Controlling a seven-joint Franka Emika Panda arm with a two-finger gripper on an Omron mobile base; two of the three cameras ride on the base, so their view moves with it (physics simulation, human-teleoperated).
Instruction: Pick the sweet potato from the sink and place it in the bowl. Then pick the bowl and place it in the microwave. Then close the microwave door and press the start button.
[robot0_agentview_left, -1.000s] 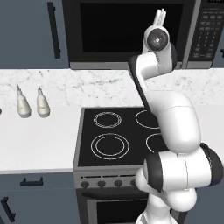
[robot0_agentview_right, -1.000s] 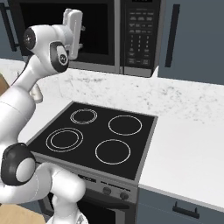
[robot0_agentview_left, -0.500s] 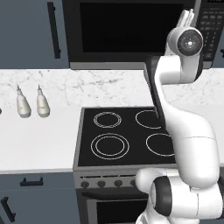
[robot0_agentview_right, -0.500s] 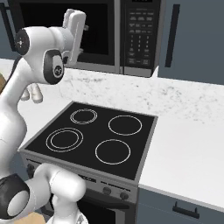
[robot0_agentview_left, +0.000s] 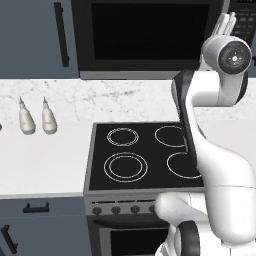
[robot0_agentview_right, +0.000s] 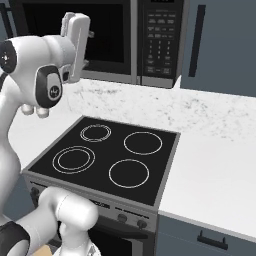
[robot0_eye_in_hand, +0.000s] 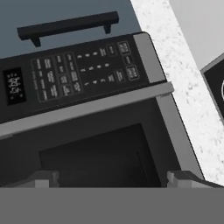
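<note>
The microwave (robot0_agentview_left: 150, 37) hangs above the stove, and its door (robot0_agentview_right: 112, 35) with the dark glass window looks shut. My gripper (robot0_agentview_left: 223, 25) is held up in front of the microwave's right side, close to the keypad panel (robot0_agentview_right: 159, 40). In the hand view the keypad (robot0_eye_in_hand: 78, 72) and the door window (robot0_eye_in_hand: 96, 157) lie ahead of my gripper (robot0_eye_in_hand: 112, 181). Its jaws stand open and wide apart with nothing between them. The sweet potato, the bowl and the sink are hidden or out of view.
A black stove (robot0_agentview_left: 145, 155) with four white burner rings sits below the microwave. Two pale bottles (robot0_agentview_left: 26, 119) stand on the marble counter (robot0_agentview_right: 220, 150) to the left. Dark cabinets with bar handles (robot0_agentview_right: 197, 35) flank the microwave.
The arm has swung right across the microwave's front toward the keypad side. The jaws have opened wider. The base has stayed put.
</note>
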